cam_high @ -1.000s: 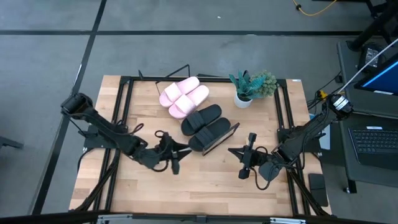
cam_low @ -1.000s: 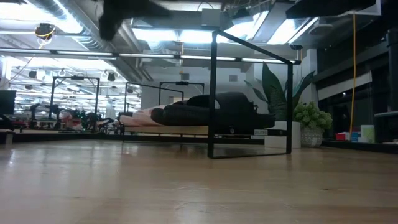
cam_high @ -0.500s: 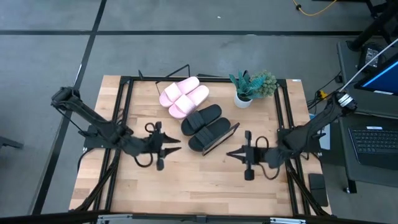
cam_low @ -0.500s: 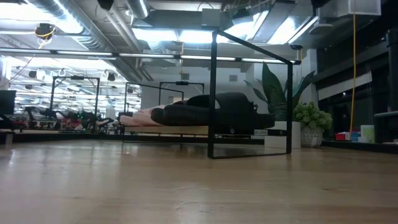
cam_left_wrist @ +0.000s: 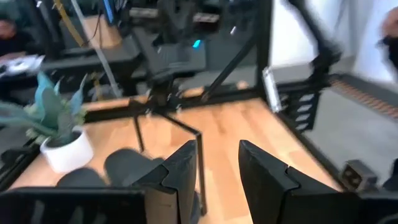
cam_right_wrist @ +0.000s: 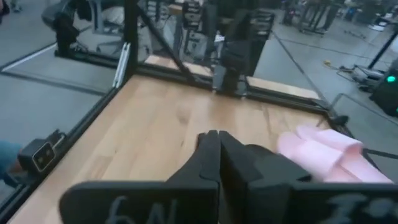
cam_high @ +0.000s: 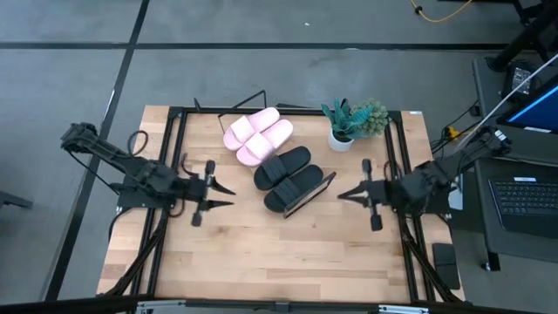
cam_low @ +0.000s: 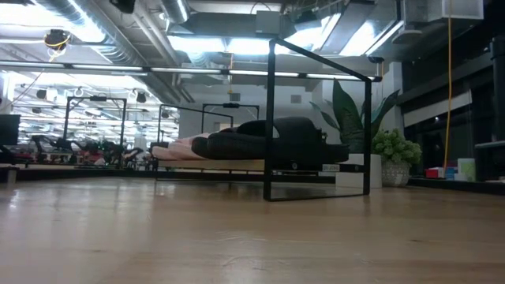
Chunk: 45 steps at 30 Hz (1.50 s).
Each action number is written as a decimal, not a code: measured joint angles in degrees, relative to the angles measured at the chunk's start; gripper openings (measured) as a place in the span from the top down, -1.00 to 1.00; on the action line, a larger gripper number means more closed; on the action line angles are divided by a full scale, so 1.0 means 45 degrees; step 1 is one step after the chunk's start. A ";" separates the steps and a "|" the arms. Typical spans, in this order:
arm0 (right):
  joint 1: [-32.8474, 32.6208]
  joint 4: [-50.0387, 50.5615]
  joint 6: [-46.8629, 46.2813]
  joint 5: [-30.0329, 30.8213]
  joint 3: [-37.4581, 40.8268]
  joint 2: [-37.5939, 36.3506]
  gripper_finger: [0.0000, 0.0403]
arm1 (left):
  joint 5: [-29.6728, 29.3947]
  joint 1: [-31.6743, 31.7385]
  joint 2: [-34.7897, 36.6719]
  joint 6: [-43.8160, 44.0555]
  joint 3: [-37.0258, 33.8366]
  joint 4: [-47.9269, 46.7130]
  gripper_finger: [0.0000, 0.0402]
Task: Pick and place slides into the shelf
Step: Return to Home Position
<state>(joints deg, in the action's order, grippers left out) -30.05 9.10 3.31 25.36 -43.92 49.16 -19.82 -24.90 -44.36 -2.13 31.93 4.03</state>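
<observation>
Left gripper [cam_high: 222, 194] slightly parted, right gripper [cam_high: 344, 194] closed, I am holding both empty and apart from the shelf [cam_high: 312, 194] between them, since the slides [cam_high: 288, 177] are already resting there.

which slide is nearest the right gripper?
The black slide at the row's end, farthest from the pink slides; the other black slide lies between them, farther from the right gripper.

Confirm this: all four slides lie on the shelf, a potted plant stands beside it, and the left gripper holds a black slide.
One point is wrong: the left gripper holds nothing. The left wrist view shows its jaws open with no slide between them. The rest stands: the pink slides and black slides lie on the shelf, with the plant beside it.
</observation>
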 joint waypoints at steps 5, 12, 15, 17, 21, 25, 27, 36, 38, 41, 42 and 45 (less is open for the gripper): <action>0.0384 0.0788 -0.0119 -0.0032 0.0000 -0.1465 0.99 | 0.1362 0.0667 0.2771 -0.0276 -0.1900 0.0629 0.44; 0.1033 0.0828 0.1188 -0.2397 0.0000 -0.2415 0.99 | 0.2974 0.2132 0.6439 -0.0583 -0.3615 0.0710 0.44; 0.1383 0.1163 0.1315 -0.2657 -0.0005 -0.2505 0.99 | 0.3861 0.2838 0.7418 -0.0416 -0.4149 0.0733 0.44; 0.1624 0.1348 0.1122 -0.2738 0.0061 -0.2477 0.99 | 0.4464 0.3219 0.7809 -0.0037 -0.4573 0.0660 0.44; 0.2124 -0.0283 0.0872 -0.4416 0.1206 -0.2482 0.99 | 0.4631 0.3708 0.8374 0.0092 -0.5554 0.0692 0.44; 0.2453 -0.2049 0.0339 -0.5022 0.2891 -0.2710 0.99 | 0.4626 0.3993 0.8667 0.0115 -0.6652 0.1971 0.44; 0.2658 -0.2650 0.0264 -0.5008 0.3598 -0.2829 0.99 | 0.4632 0.4042 0.8807 0.0115 -0.7003 0.2282 0.44; 0.3268 -0.4319 -0.0020 -0.5636 0.5801 -0.3698 0.99 | 0.4656 0.4058 0.8865 0.0314 -0.6997 0.2064 0.44; 0.3421 -0.4530 -0.0106 -0.5774 0.6185 -0.4007 0.99 | 0.4656 0.4053 0.8861 0.0319 -0.6997 0.1746 0.44; 0.3620 -0.4826 -0.0072 -0.5870 0.6808 -0.4517 0.99 | 0.4660 0.4053 0.8860 0.0334 -0.6997 0.1560 0.44; 0.3683 -0.4869 -0.0029 -0.5972 0.6989 -0.4712 0.99 | 0.4656 0.4053 0.8859 0.0334 -0.6997 0.1456 0.44; 0.3863 -0.4935 0.0001 -0.6022 0.7572 -0.5401 0.99 | 0.4656 0.4053 0.8858 0.0334 -0.6997 0.1259 0.44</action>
<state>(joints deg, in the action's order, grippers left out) -12.66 -13.11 3.31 -1.74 -9.85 24.86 1.13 -6.66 -4.50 -0.62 0.45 9.69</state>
